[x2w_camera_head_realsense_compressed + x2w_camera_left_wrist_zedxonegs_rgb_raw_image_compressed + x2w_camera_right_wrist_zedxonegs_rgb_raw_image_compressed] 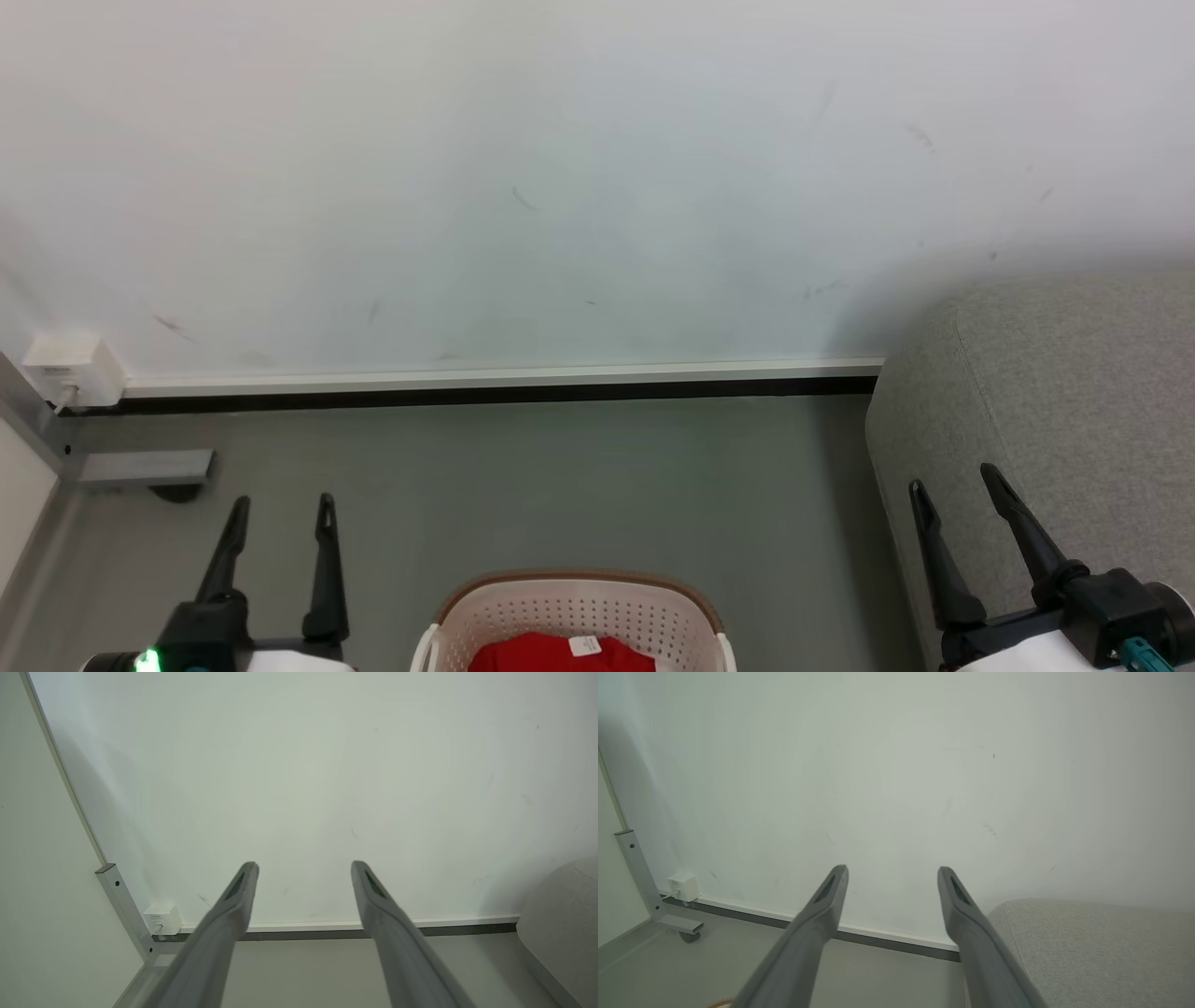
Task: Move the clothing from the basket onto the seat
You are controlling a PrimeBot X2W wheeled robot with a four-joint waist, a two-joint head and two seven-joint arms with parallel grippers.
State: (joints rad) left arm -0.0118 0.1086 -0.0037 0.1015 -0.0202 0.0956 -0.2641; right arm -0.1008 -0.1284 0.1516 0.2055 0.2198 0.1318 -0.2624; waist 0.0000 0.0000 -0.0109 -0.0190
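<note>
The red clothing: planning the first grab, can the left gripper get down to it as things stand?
Probably yes. The clothing lies uncovered in the open-topped basket, and the left gripper, open and empty, hovers beside it.

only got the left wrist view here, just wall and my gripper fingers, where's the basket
Observer: In the head view the basket stands on the floor at the bottom middle, between the left gripper and the right gripper.
Operator: ok is anything in it
Observer: Yes, red clothing with a white tag lies inside it; the head view's bottom edge cuts off the rest.
</note>
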